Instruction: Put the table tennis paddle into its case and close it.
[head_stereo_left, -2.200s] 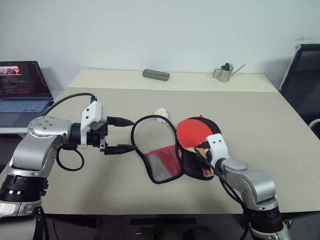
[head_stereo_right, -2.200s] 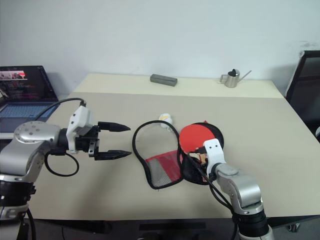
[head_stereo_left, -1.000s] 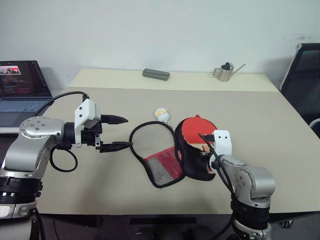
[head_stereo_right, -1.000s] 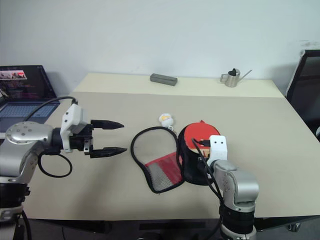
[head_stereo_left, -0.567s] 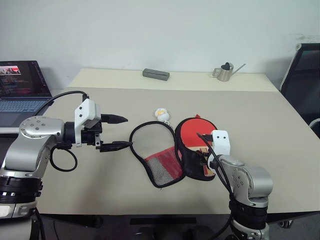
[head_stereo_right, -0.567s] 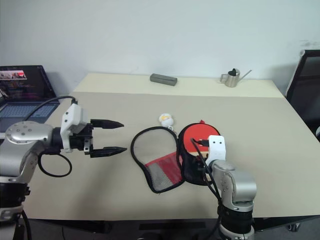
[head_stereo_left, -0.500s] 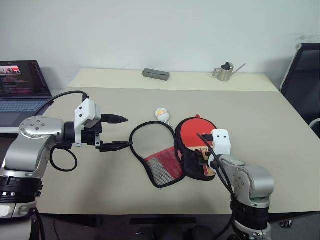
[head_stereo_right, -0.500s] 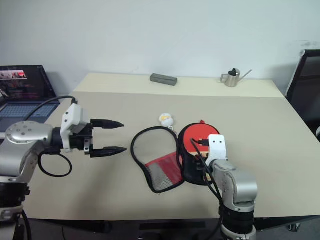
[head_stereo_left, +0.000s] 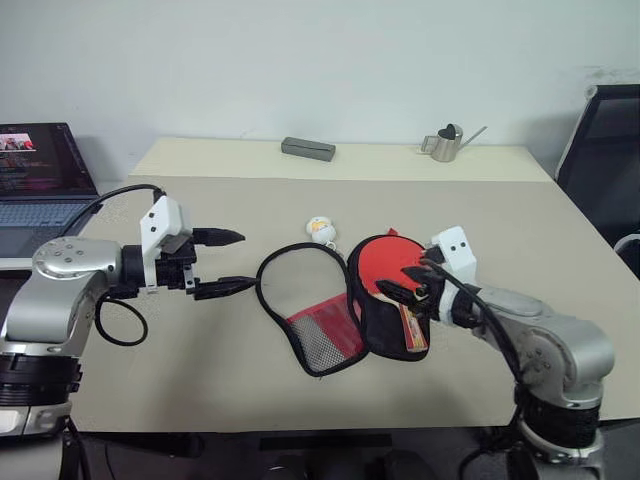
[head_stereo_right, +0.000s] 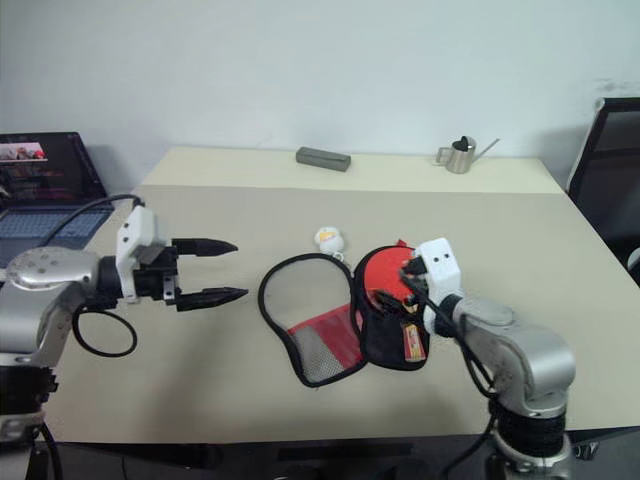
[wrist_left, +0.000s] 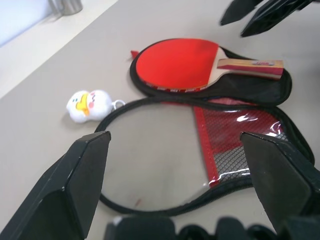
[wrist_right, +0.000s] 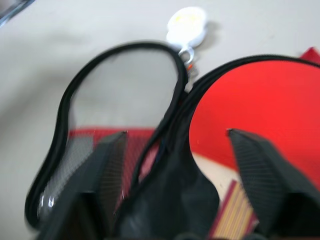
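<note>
The case (head_stereo_left: 320, 330) lies unzipped and spread open at the table's middle. Its clear-and-mesh flap (wrist_left: 230, 135) is folded out toward my left arm. The table tennis paddle (head_stereo_left: 385, 268) rests flat in the black half, with its red face up and its striped handle (wrist_left: 250, 66) toward the table's front edge. My right gripper (head_stereo_left: 405, 283) hovers open just above the paddle near the handle, holding nothing. Off to the left of the flap my left gripper (head_stereo_left: 243, 260) is open and clear of it, pointing at the case.
A small white plush keychain (head_stereo_left: 320, 229) lies just behind the case. A grey block (head_stereo_left: 308, 148) and a metal watering can (head_stereo_left: 445, 143) stand at the far edge. A laptop (head_stereo_left: 40, 185) is at the left, a black chair (head_stereo_left: 600, 150) at the right.
My right gripper has let go of the paddle's handle, risen and turned, and its arm has swung out to the right. The paddle and case now lie flat. The left gripper has drawn back a little to the left.
</note>
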